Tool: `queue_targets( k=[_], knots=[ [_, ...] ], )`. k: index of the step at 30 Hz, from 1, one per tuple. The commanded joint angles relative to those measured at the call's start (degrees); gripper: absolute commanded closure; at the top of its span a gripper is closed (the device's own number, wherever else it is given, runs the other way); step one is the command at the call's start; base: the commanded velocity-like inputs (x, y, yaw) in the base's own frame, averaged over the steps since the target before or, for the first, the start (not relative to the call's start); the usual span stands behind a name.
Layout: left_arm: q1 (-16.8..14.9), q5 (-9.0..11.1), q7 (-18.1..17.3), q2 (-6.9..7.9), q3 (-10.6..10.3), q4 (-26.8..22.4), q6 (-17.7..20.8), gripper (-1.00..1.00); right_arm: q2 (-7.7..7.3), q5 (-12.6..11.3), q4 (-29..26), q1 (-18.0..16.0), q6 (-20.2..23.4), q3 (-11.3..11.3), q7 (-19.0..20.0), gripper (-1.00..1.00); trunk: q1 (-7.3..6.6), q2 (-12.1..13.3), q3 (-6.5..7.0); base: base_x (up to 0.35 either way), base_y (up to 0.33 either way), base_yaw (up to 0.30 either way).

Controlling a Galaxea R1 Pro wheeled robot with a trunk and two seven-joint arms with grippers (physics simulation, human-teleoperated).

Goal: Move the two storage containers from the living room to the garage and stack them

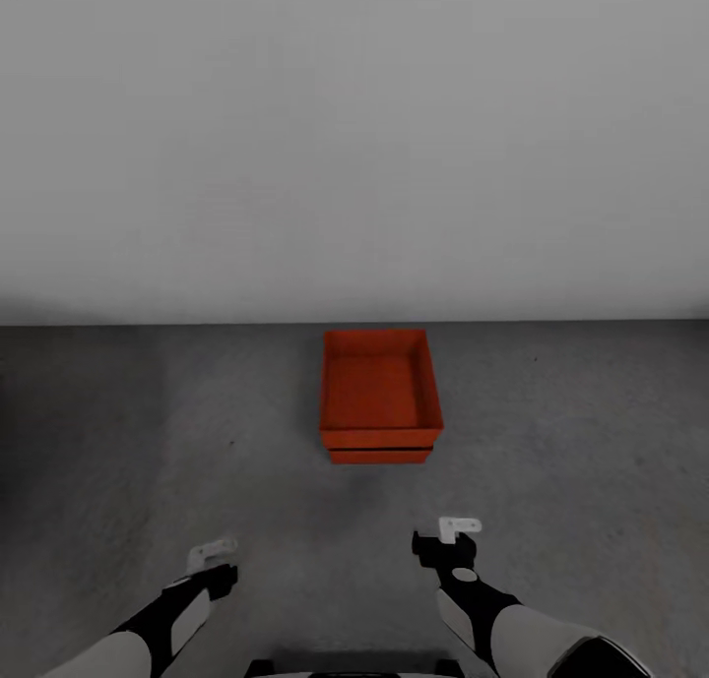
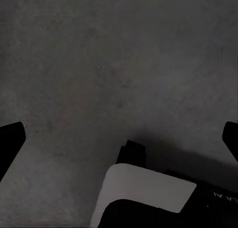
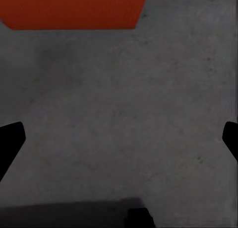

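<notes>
both grippers low at 6 o'clock, left [image 1: 212,557] and right [image 1: 448,535], fingers spread, holding nothing. stacked bins [image 1: 379,393] at 12 o'clock on concrete floor [image 1: 148,442], near white wall [image 1: 354,137].

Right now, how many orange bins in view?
2, stacked on the grey floor by the white wall: the top bin sits on the bottom bin, of which just a front strip shows. Both pincers are empty.
</notes>
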Motion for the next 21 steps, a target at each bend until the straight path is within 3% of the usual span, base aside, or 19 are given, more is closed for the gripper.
queue_targets(
  k=[1,3,8,12,21],
  knots=[
    [0.0,1.3,0.3,0.56,-0.5,0.9,0.3,-1.0,-0.03,-0.5,0.8,0.0,-0.2,0.5,-0.2,-1.0,0.0,0.0,-0.05,-0.041,0.021,0.0],
    [0.0,3.3,0.1,1.7,-0.7,4.0,0.2,-1.0,-0.11,-0.5,2.4,0.0,0.0,0.6,-0.2,-1.0,0.0,0.0,-0.05,-0.02,0.01,0.0],
    [0.0,4.1,-0.1,2.35,-0.7,10.4,0.1,-1.0,-0.34,-0.4,3.9,0.5,0.1,0.6,-0.1,-1.0,0.0,0.0,-0.05,-0.005,0.003,0.0],
    [0.0,4.1,-0.2,2.98,-0.8,12.2,0.1,-1.0,-1.27,-0.4,4.2,1.6,0.5,0.6,-0.1,-1.0,0.0,0.0,-0.05,-0.001,0.001,0.0],
    [0.0,4.4,-0.1,3.25,-0.8,12.8,0.1,-1.0,-1.68,-0.4,4.3,2.1,1.0,0.7,-0.5,-1.0,0.0,0.0,-0.05,0.0,0.0,0.0]
  ],
)
